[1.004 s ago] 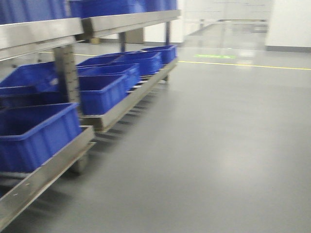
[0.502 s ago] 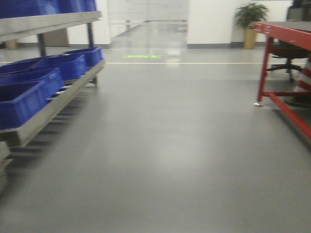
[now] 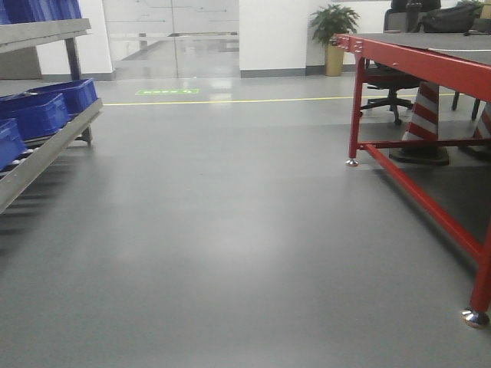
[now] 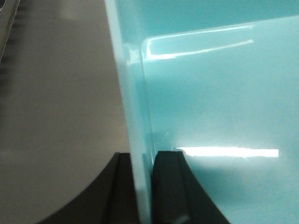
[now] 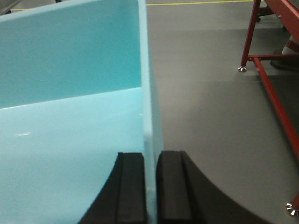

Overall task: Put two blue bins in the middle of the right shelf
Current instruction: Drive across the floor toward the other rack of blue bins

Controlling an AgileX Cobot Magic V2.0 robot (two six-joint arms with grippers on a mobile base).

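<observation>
Bin (image 4: 210, 93), pale cyan, glossy, smooth-walled; left claw (image 4: 142, 161) pinches one side wall; right claw (image 5: 150, 161) pinches another.

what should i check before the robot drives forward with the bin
1. Left gripper shut on bin wall: ok.
2. Right gripper shut on opposite wall: ok.
3. Floor ahead free: ok.
4. Red table apart from bin: ok.
5. Second bin carried: cannot tell.
6. Target shelf in view: cannot tell; only a shelf with dark blue bins at left.
</observation>
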